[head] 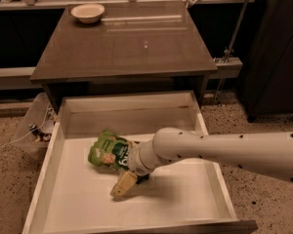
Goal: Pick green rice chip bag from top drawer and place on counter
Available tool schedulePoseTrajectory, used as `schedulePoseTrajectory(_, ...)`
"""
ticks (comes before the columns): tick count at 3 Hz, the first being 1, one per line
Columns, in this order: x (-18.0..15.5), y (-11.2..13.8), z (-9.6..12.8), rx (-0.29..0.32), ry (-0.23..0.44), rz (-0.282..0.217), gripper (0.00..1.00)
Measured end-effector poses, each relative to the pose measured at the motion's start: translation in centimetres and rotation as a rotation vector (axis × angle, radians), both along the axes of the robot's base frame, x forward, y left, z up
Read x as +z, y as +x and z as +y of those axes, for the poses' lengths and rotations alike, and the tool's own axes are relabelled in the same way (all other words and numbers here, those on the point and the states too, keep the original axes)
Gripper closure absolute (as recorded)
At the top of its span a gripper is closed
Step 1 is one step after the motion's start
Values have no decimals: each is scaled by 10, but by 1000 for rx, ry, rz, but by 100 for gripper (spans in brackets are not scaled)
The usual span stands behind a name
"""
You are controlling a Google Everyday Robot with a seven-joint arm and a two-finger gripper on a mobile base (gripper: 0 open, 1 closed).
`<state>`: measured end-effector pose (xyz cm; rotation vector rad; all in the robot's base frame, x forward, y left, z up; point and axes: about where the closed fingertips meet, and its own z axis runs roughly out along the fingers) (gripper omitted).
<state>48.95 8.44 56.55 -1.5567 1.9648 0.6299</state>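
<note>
Status: the drawer (127, 118) is open. The bag (107, 152) lies on its floor, left of centre, not yet lifted. The hand (126, 183) is inside the drawer, at the bag's lower right edge; whether it is open, closed or gripping the bag cannot be told.

Remaining, by judgement: grasp if not yet made, lift, transfer to the surface (136, 52) behind the drawer.

Materials:
- Bag: crinkled glossy green film.
- Drawer: rectangular, smooth white walls and floor.
- Surface: glossy grey-brown, thick-edged, carrying a pale round bowl (88, 12) at its far left corner.
</note>
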Motion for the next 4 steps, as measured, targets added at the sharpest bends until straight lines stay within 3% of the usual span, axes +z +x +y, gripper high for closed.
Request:
schedulePoseTrajectory(1,-1,0,-5,-8,16,3,0)
schedulePoseTrajectory(2,-1,0,-5,-7,16,3,19)
schedulePoseTrajectory(4,-1,0,-5,-7,16,3,65)
